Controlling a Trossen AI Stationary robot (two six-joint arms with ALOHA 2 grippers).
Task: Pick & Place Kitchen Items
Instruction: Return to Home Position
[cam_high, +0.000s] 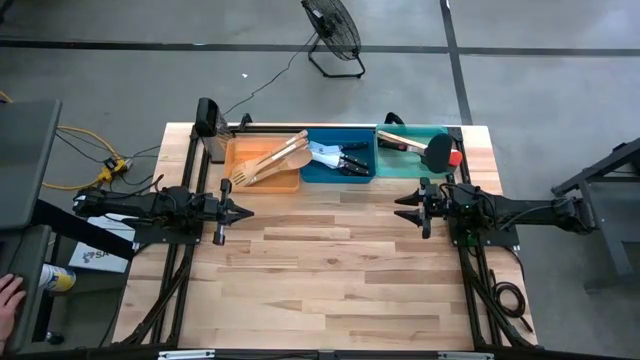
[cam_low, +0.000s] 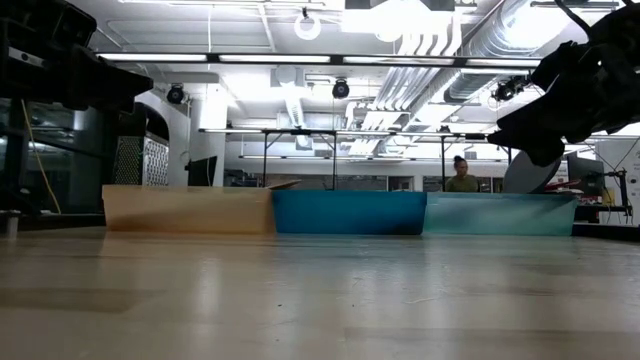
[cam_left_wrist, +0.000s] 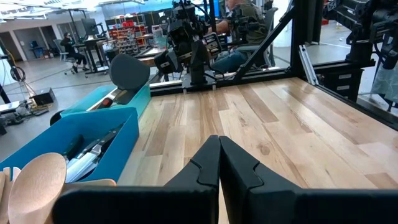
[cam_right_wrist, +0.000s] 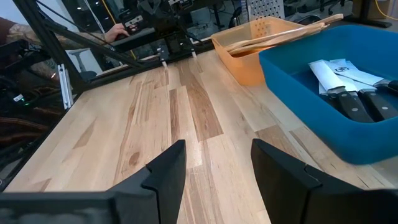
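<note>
Left tool (cam_left_wrist: 219, 143) pressed together, right tool (cam_right_wrist: 217, 147) spread; three bins (cam_high: 338, 179) hold utensils (cam_high: 270, 160).

My table (cam_high: 340, 290) of pale wood planks stands on a grey concrete floor (cam_high: 120, 60). A black fan (cam_high: 333, 30) sits on the floor beyond the table's far edge, and a yellow cable (cam_high: 108, 170) lies off its left side. Above the table I see long ceiling lights (cam_low: 300, 58) and white ducts (cam_low: 440, 40), and far behind it a person (cam_low: 461, 178).
</note>
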